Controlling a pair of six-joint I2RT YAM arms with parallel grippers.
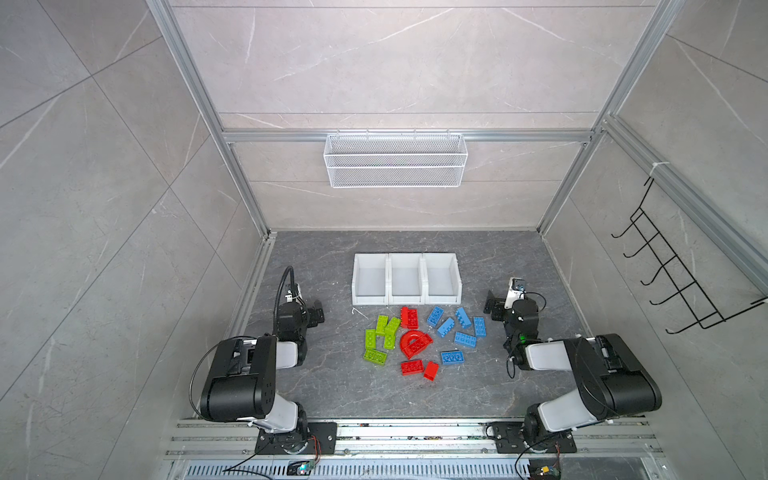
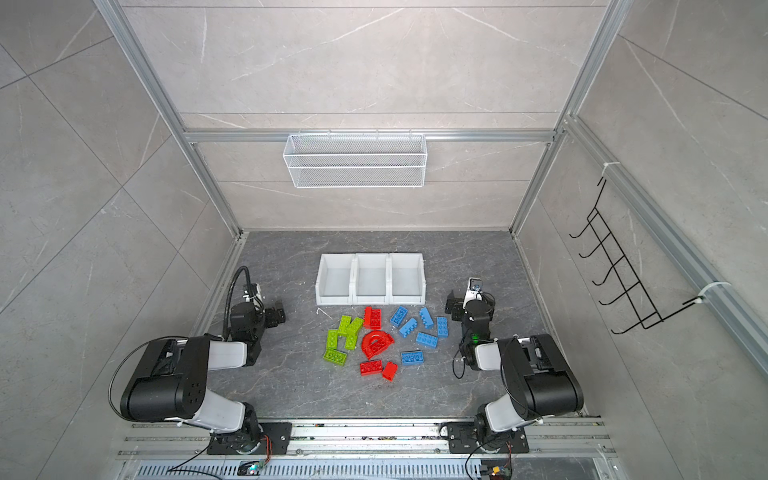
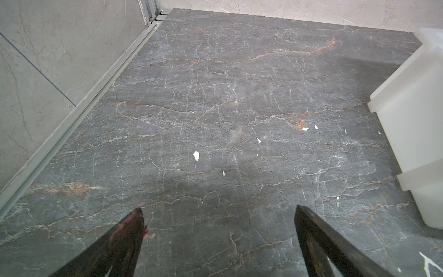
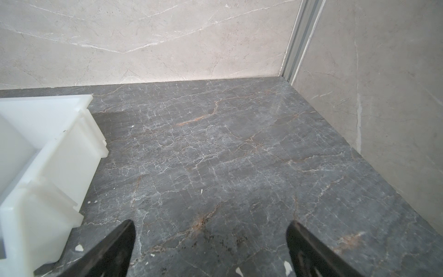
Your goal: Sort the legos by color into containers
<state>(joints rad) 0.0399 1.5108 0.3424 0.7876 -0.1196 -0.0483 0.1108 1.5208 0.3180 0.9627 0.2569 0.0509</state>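
Loose legos lie on the dark stone floor in both top views: green ones on the left, red ones in the middle, blue ones on the right. Behind them three white containers stand side by side, all empty. My left gripper rests open left of the pile, over bare floor, with a container wall beside it. My right gripper is open right of the pile, next to the right-hand container.
A white wire basket hangs on the back wall. A black hook rack is fixed to the right wall. Aluminium rails run along the front edge under both arm bases. Small white flecks dot the floor.
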